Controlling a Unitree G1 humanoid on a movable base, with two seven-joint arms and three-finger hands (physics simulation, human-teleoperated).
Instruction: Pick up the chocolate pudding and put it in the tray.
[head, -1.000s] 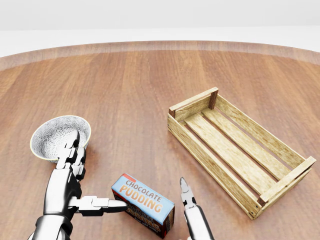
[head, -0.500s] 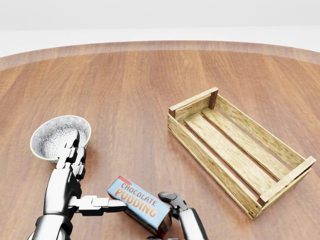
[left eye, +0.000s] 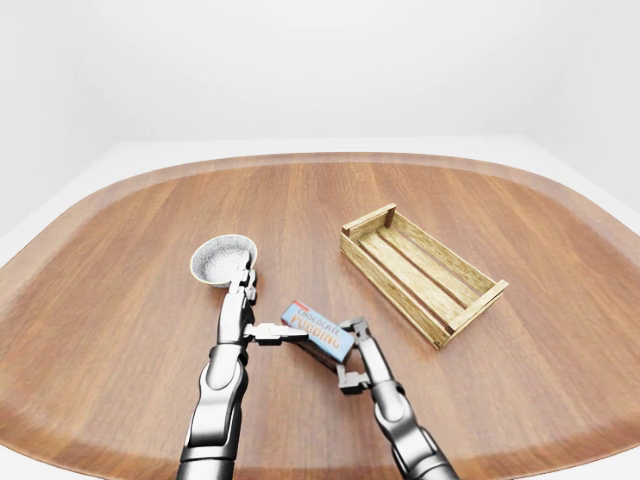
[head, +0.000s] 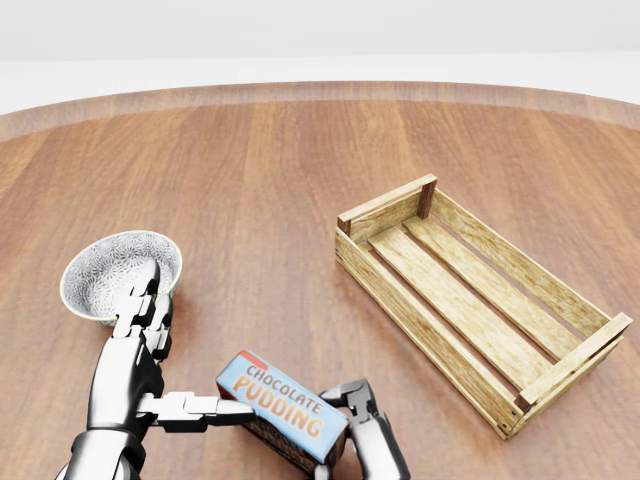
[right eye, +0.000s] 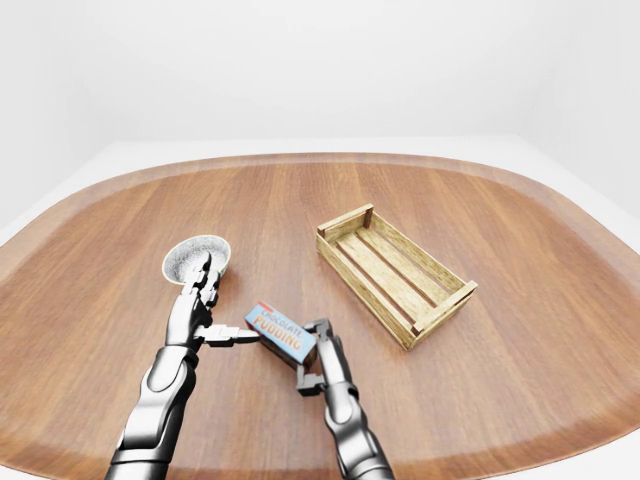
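Chocolate pudding (head: 283, 411), a light-blue carton with orange lettering, a red end and dark sides, sat tilted low on the wooden tabletop (head: 280, 180). The right robot hand (head: 350, 425) curled its fingers around the carton's right end. The left robot hand (head: 150, 350) was spread open, its thumb above the carton's left end. The slatted tray (head: 478, 300) stood well apart, right; a speckled bowl (head: 105, 270) lay left.
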